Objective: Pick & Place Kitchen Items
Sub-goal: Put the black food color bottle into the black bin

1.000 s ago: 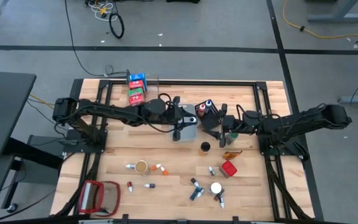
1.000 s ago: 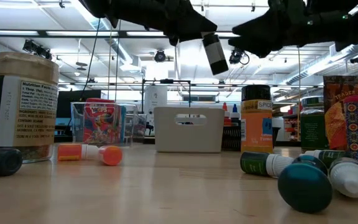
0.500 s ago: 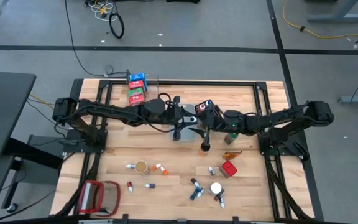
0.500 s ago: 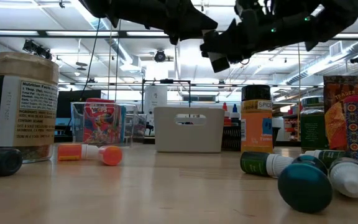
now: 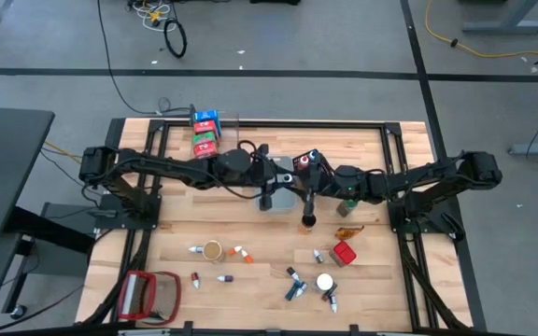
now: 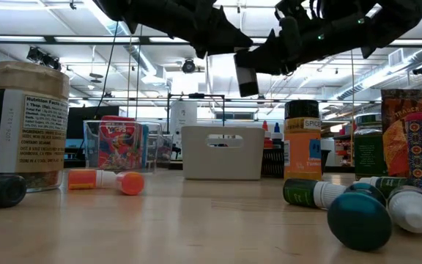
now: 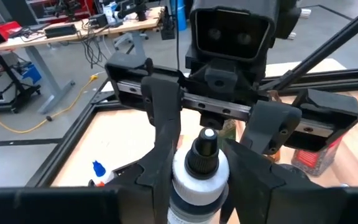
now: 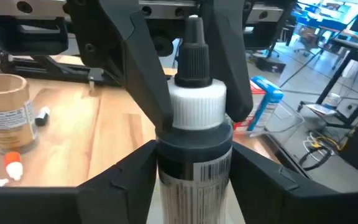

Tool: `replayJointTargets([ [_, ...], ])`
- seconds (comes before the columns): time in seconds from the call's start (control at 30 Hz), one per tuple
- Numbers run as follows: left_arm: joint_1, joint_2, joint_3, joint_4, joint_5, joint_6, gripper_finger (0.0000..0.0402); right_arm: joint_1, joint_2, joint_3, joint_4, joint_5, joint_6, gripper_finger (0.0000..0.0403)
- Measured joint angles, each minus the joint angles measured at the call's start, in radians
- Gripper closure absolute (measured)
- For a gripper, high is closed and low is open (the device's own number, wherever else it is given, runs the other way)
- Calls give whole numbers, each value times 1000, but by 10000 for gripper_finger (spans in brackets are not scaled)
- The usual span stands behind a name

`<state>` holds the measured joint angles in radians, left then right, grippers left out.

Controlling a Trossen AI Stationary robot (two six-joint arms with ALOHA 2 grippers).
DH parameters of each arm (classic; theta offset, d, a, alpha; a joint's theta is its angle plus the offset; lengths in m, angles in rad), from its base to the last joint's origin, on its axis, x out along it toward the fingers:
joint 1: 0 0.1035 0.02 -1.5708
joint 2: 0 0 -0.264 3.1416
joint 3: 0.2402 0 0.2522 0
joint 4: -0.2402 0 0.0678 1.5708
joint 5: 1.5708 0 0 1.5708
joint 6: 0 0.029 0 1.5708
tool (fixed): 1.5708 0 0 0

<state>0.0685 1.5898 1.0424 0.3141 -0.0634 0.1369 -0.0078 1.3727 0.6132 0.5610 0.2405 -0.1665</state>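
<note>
Black-capped bottle (image 8: pixel 194 124) pinched between left gripper (image 5: pixel 271 189) and right gripper (image 5: pixel 304 191) midair.

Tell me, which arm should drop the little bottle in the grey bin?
Probably left. Both clasp the bottle, but the left end effector sits over the grey bin; the right end effector is beside it.

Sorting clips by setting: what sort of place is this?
Probably a robotics lab or workshop, not a kitchen: a wooden table in a black frame on a taped grey floor, cables on it, ceiling strip lights, and workbenches behind.
</note>
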Motion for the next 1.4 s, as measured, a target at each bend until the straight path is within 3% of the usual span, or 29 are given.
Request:
replayJointTargets([
  [0.23, 0, 0, 0, -1, -3, 0, 262, 0, 0, 0, 5, -16, -6, 245],
  [0.4, 1, 0, 0, -2, -14, -1, 271, 0, 0, 0, 7, -19, -7, 248],
  [0.77, -1, -6, 0, -15, -36, 59, 184, 0, 0, 0, 4, -21, 19, 248],
  [0.93, -22, -29, 0, -29, -111, 92, 161, 0, 0, 0, -2, 120, 30, 248],
  [1.13, -47, -82, -1, -163, -387, 142, 146, 1, -31, 0, -56, 211, 32, 248],
  [1.4, -48, -245, -1, -230, -393, 77, 149, 7, -154, 0, -304, 465, 130, 248],
])
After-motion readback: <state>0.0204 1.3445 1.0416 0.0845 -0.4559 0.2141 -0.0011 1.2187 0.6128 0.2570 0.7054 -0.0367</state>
